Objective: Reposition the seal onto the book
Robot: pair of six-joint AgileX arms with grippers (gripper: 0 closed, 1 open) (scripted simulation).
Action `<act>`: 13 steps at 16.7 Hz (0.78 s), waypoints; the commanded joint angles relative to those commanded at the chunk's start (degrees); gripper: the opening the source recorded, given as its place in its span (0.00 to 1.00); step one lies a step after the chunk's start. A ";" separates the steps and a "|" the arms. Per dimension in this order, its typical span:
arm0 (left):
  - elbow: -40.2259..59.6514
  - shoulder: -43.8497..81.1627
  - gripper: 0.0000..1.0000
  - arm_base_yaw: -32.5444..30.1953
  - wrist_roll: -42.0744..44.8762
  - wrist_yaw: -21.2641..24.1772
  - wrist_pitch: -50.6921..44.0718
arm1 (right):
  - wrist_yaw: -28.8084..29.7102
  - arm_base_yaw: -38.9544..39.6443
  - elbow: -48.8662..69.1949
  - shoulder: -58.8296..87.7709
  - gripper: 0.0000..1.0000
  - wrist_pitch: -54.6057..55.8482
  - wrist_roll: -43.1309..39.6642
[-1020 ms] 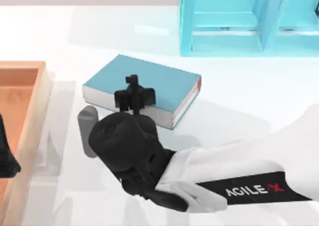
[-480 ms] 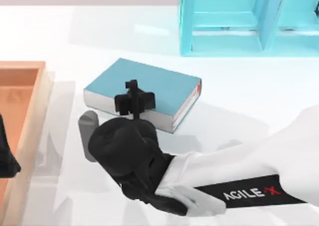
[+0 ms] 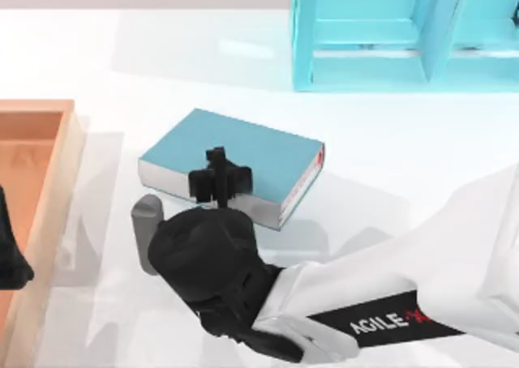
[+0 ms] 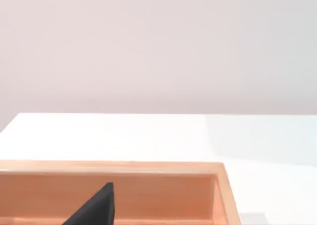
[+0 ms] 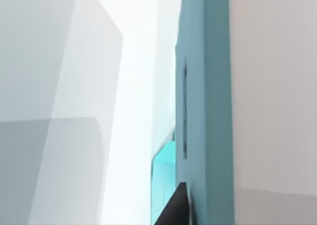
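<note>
book (image 3: 243,149): teal hardcover, held by the right claw mid-counter, near the blue shelf unit (image 3: 405,32) at the far right. Stiff, flat, moving with the right claw.
seal: can't spot it; likely hidden under the right arm's wrist. Judged small, rigid, light; pinch the block's sides below the rounded top.
right claw (image 3: 217,173): grips the book's near edge. You can't tell its exact opening.
left claw (image 3: 10,258): parked over the wooden tray (image 3: 57,141) at left, opening not readable.
risk: a small block may tip on release.
</note>
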 joint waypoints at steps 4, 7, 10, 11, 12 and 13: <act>0.00 0.00 1.00 0.00 0.00 0.00 0.00 | 0.00 0.00 0.00 0.00 0.30 0.00 0.00; 0.00 0.00 1.00 0.00 0.00 0.00 0.00 | 0.00 0.00 0.00 0.00 0.53 0.00 0.00; 0.00 0.00 1.00 0.00 0.00 0.00 0.00 | 0.00 0.00 0.00 0.00 0.75 0.00 0.00; 0.00 0.00 1.00 0.00 0.00 0.00 0.00 | 0.00 0.00 0.00 0.00 0.83 0.00 0.00; 0.00 0.00 1.00 0.00 0.00 0.00 0.00 | 0.00 0.00 0.00 0.00 0.90 0.00 0.00; 0.00 0.00 1.00 0.00 0.00 0.00 0.00 | 0.00 0.00 0.00 0.00 0.98 0.00 0.00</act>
